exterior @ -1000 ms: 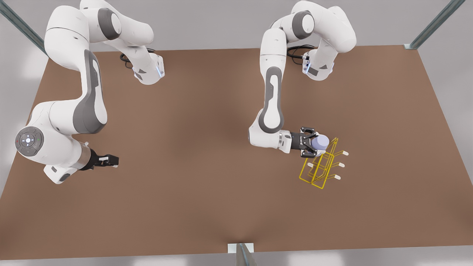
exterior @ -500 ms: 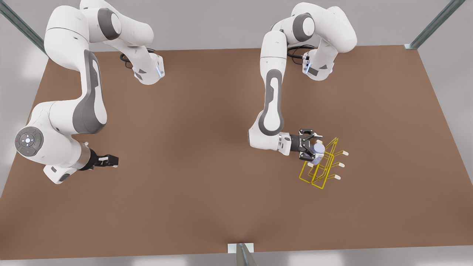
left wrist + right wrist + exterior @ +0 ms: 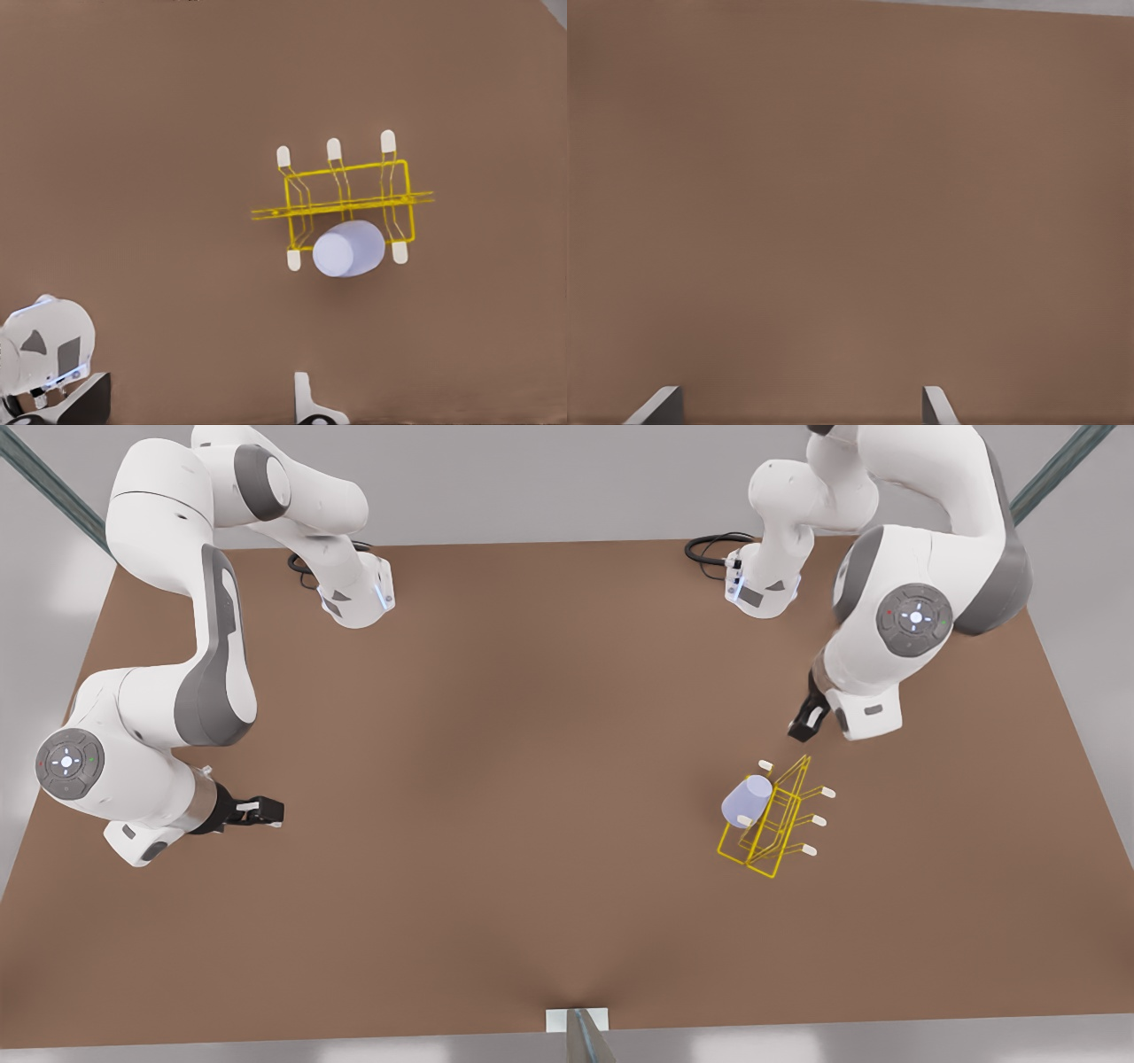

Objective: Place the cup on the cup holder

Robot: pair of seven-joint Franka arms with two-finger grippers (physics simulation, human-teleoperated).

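**Desk:** Front view, who is where?

**Photographer:** The cup (image 3: pixel 747 800) lies tilted on the side of the cup holder (image 3: pixel 778 821) that faces the front view's left, touching the wire. The left gripper (image 3: pixel 804 726) hangs above and just beyond the rack, holding nothing. The right gripper (image 3: pixel 266 810) waits high over the table (image 3: pixel 496 779), well apart at the front view's left.

**Desk:** And the left wrist view?

**Photographer:** It looks straight down. The cup (image 3: pixel 348 249) covers the middle prong of one row, and the holder's crossbar (image 3: pixel 345 209) runs just beside it. One pale fingertip (image 3: pixel 306 403) shows at the frame's edge, well apart from the other finger, so I judge the fingers apart.

**Desk:** Right wrist view?

**Photographer:** Bare brown table, with the fingers (image 3: pixel 935 403) spread wide and empty.

**Desk:** What does the step call for?

**Photographer:** The cup looks placed. The rack is thin wire and seems easy to nudge, so I'd have the left arm go up and clear, not sideways across the prongs.

**Desk:** Setting?

**Photographer:** A plain matte table without clutter, grey walls, and metal struts (image 3: pixel 1045 478) at the corners.
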